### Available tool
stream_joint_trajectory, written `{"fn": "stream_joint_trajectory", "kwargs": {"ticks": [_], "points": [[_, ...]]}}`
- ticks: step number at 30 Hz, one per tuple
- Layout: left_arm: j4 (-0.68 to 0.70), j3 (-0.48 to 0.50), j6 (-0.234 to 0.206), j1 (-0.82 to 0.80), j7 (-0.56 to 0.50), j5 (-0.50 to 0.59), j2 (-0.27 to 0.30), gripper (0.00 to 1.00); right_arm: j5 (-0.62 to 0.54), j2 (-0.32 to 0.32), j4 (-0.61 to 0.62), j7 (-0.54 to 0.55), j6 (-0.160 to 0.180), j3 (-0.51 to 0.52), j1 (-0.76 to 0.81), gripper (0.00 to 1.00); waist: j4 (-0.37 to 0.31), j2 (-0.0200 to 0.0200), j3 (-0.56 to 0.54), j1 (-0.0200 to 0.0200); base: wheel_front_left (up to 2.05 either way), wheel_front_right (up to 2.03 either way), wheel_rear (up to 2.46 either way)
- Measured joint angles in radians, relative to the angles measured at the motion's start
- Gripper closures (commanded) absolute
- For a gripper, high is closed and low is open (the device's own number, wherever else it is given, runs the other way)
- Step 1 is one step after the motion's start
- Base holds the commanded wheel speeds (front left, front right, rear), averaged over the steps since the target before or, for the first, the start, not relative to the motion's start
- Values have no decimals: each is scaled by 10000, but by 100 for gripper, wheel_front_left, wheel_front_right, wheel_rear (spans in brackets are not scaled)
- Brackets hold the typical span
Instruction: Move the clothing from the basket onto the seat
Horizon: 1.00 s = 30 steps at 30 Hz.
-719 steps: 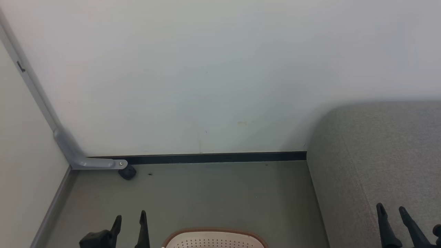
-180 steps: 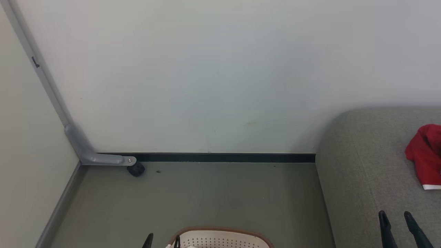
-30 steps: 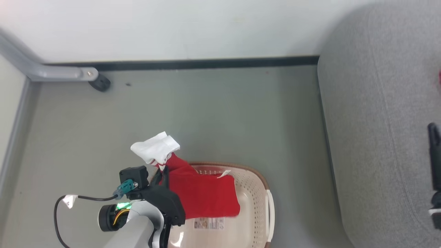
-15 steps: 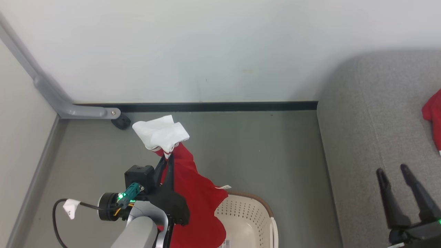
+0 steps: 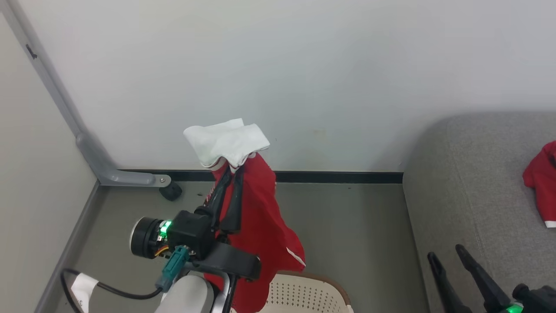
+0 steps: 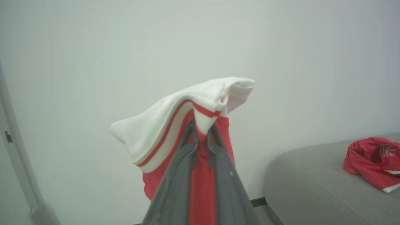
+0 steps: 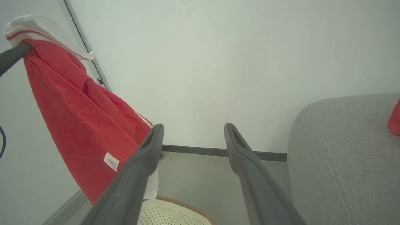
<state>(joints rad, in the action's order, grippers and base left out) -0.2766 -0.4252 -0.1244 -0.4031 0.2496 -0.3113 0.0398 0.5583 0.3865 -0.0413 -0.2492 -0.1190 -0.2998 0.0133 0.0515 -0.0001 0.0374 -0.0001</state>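
Note:
My left gripper [image 5: 233,170] is shut on a piece of the clothing, a red garment [image 5: 260,217] with a white, red-striped band [image 5: 226,141] flopped over the fingertips. The garment hangs free above the basket [image 5: 323,280], whose brown rim and perforated cream wall show at the bottom edge. In the left wrist view the fingers [image 6: 184,175] pinch the red cloth [image 6: 200,181]. A second red garment [image 5: 541,182] lies on the grey seat [image 5: 469,182] at the right. My right gripper [image 5: 445,252] stands open and empty near the seat's front corner.
A pale wall stands close behind, with a black baseboard [image 5: 339,177]. A grey metal bracket [image 5: 130,178] with a black caster [image 5: 172,191] sits in the left corner. Grey floor [image 5: 356,226] lies between basket and seat. A cable [image 5: 108,289] loops from my left wrist.
My left gripper has risen with the red garment, lifting it out of the basket. The head camera has tilted up, so the basket sits lower. The right gripper stays open.

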Motion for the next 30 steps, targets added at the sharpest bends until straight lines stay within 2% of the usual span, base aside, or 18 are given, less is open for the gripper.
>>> {"fn": "stream_joint_trajectory", "kwargs": {"ticks": [8, 19, 24, 30], "points": [[1530, -631, 0, 26, -69, 94, 13, 100, -198, -196, 437, 194, -13, -984, -103, 0, 183, 0, -353, 1, 0, 0, 0], [2401, -1300, 111, -52, -1151, 46, 38, 100, -236, -293, 1281, 838, -42, -3110, -1068, 0, 479, 2, -449, 1, 0, 0, 0], [2615, -1417, 201, -304, -1475, -36, 50, 100, 84, -288, 1202, 1166, -44, -4115, -1819, 0, 671, 2, -484, 1, 0, 0, 0], [2989, -1730, 274, -616, -1820, -109, 50, 100, 127, -313, 602, 1344, -44, -4416, -2651, 0, 924, 1, -511, 2, 0, 0, 0]]}}
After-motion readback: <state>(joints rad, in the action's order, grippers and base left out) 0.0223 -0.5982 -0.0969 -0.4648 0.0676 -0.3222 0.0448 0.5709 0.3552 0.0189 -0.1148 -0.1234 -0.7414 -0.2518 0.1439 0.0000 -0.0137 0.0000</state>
